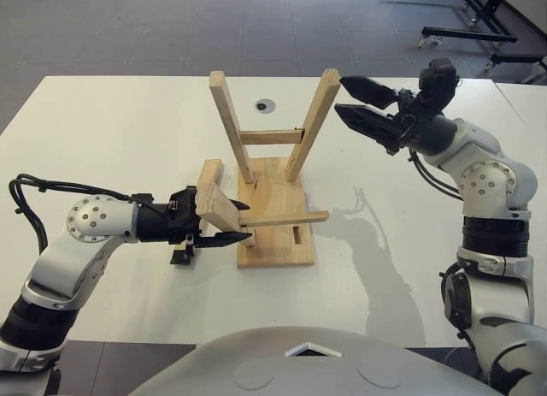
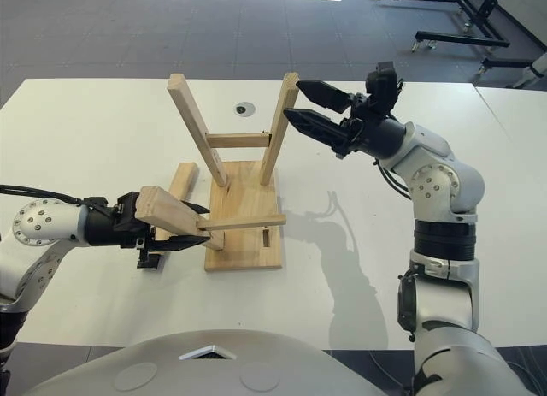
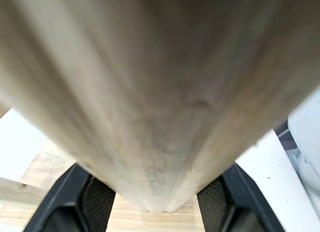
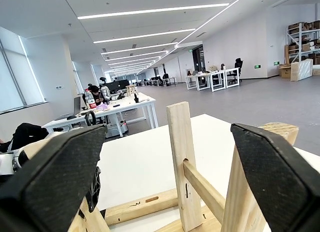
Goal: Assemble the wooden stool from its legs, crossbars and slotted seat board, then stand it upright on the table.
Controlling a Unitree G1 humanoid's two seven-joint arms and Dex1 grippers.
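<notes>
The slotted seat board [image 1: 275,242] lies flat on the table. Two legs [image 1: 231,127] [image 1: 313,122] stand up from it, joined by a crossbar [image 1: 272,138]. My left gripper [image 1: 231,231] is shut on a third leg [image 1: 218,206], held low at the board's left edge. A crossbar [image 1: 286,217] juts from this leg to the right, over the board. That leg looms close in the left wrist view [image 3: 160,91], with finger pads [image 3: 97,202] on both sides. Another leg [image 1: 208,172] lies beside the board. My right gripper [image 1: 340,95] is open, level with the top of the right standing leg.
The white table [image 1: 102,131] has a round cable hole [image 1: 266,106] behind the stool parts. A second table [image 1: 526,92] adjoins at the right. Metal racks [image 1: 466,28] stand on the floor beyond the far edge.
</notes>
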